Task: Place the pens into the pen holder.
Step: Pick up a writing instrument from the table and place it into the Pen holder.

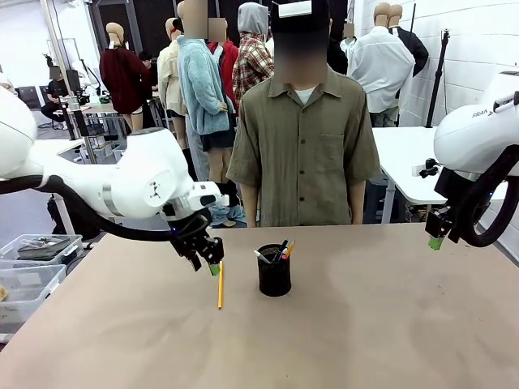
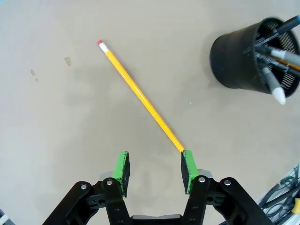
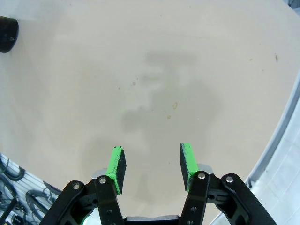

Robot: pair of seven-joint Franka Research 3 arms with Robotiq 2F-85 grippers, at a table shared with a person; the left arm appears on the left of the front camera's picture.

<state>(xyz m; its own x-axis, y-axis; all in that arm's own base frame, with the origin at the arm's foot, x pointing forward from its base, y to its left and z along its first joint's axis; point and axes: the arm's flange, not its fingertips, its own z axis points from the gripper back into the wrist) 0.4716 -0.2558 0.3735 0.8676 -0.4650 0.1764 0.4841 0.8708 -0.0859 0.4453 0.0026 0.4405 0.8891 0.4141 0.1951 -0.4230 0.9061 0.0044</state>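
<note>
A long yellow pencil point(image 1: 220, 284) point(image 2: 140, 96) lies flat on the tan table, left of the black mesh pen holder point(image 1: 274, 271) point(image 2: 243, 56). Several pens point(image 1: 280, 250) point(image 2: 276, 61) stand in the holder. My left gripper point(image 1: 209, 263) point(image 2: 154, 166) hangs open over the pencil's near end. In the left wrist view the pencil's tip ends at the right pad point(image 2: 188, 164) and nothing lies between the pads. My right gripper point(image 1: 436, 241) point(image 3: 152, 164) is open and empty above bare table at the right. The holder point(image 3: 7, 33) sits at the top left corner of the right wrist view.
A person point(image 1: 304, 138) stands at the far edge behind the holder, hands out of sight. Clear plastic bins point(image 1: 32, 263) sit off the table's left side. A white table point(image 1: 405, 162) stands behind at the right.
</note>
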